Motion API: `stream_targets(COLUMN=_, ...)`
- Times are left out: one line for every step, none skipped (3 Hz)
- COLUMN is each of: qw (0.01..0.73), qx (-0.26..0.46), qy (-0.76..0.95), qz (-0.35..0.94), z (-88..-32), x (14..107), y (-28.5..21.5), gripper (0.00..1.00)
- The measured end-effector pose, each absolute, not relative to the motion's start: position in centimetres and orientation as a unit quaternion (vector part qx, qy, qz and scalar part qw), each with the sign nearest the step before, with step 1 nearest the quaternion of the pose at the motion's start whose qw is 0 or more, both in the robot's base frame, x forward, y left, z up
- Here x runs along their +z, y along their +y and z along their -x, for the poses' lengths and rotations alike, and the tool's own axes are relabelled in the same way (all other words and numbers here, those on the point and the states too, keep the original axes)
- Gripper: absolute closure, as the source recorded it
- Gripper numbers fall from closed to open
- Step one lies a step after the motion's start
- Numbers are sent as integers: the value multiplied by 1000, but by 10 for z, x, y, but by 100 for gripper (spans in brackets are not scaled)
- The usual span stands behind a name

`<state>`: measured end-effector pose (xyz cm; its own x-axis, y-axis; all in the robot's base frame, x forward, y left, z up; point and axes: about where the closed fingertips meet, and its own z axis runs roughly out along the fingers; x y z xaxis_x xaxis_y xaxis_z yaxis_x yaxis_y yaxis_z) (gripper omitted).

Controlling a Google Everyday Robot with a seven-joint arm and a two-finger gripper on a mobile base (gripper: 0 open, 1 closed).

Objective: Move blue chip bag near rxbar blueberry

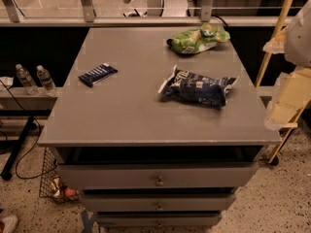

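Note:
The blue chip bag (197, 87) is a puffy navy foil bag with white lettering. It lies flat on the right half of the grey cabinet top (136, 120). The rxbar blueberry (97, 74) is a small flat dark blue bar lying on the left half, well apart from the bag. My gripper (284, 106) shows as a pale blurred shape at the right edge of the camera view, beyond the cabinet's right side and to the right of the chip bag. It touches nothing on the cabinet top.
A bright green bag (198, 39) lies at the back right of the cabinet top. Drawers with knobs (159, 181) are below. Two water bottles (36, 79) stand on a ledge to the left, a wire basket (56, 183) sits on the floor, and a yellow frame (278, 30) stands at the right.

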<state>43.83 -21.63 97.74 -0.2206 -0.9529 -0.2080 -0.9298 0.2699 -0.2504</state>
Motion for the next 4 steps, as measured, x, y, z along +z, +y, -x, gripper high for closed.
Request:
stream_targets(qw=161, qx=-36, qy=780, qz=603, z=-438, x=977, y=-216, gripper=0)
stream_targets(qw=186, qx=-14, qy=786, qz=589, z=-471, x=968, y=-193, gripper=0)
stream_targets(qw=203, qx=0, qy=790, qz=579, z=-512, x=959, y=-165, gripper=0)
stream_targets(qw=208, qx=-6, qy=795, qz=570, z=-549, x=944, y=-130, gripper=0)
